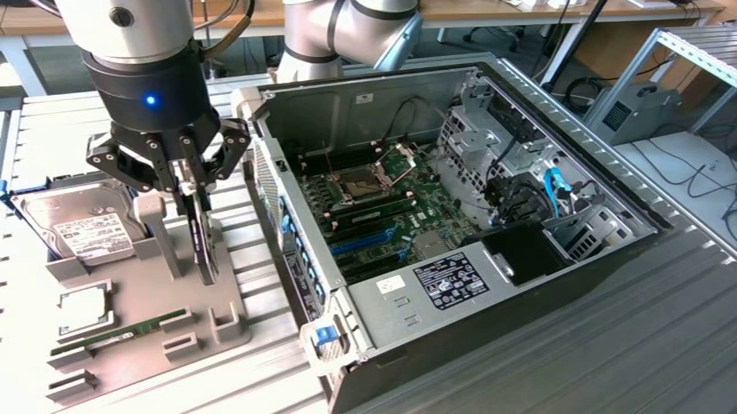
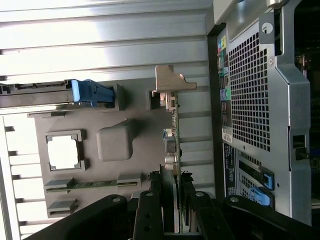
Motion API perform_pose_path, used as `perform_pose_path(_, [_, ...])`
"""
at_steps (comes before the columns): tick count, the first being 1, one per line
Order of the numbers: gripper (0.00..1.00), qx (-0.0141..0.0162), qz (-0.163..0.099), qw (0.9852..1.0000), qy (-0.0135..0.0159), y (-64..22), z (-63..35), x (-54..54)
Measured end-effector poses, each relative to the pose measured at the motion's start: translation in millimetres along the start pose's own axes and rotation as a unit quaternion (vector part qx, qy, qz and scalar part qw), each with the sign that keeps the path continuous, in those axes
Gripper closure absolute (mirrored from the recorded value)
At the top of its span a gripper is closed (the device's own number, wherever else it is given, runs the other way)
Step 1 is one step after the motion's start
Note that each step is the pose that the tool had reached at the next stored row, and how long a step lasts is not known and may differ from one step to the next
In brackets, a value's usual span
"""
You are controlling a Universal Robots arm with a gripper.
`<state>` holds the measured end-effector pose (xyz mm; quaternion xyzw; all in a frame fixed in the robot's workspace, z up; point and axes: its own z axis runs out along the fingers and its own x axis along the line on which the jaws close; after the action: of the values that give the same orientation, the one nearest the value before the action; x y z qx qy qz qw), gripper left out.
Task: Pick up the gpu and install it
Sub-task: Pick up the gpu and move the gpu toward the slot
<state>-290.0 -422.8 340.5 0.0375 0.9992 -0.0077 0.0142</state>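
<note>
An open computer box (image 1: 507, 345) lies on the ribbed grey worktop (image 1: 668, 345), its green board (image 1: 444, 211) showing; beside it a grey tray (image 1: 150, 293) holds a silver hard drive (image 1: 81, 226), a square chip (image 1: 83, 310) and a thin green stick (image 1: 121, 333).

the computer case (image 1: 541, 336) lies on its side with the top open, so its interior is reachable from above. its perforated rear wall (image 2: 255, 100) stands as a barrier between that interior and the gripper (image 1: 193, 191), which clasps the gpu (image 1: 207, 246) upright just outside the wall. inside the case, the blue expansion slots (image 1: 362, 244) beside the rear wall lie uncovered. deeper in, the raised cpu socket frame (image 1: 398, 164) sticks up, and at the end opposite the rear wall a black shroud (image 1: 524, 252), blue cables (image 1: 555, 194) and a drive cage (image 1: 493, 125) crowd the space. outside the rear wall, the grey holder tray (image 1: 138, 293) carries low posts and a hard drive (image 1: 81, 231)
</note>
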Motion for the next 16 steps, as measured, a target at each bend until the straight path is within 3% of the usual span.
perform_pose_path(16, [0.73, 0.0000, 0.000, 1.0000, 0.0000, -0.1, -3.6, -0.1])
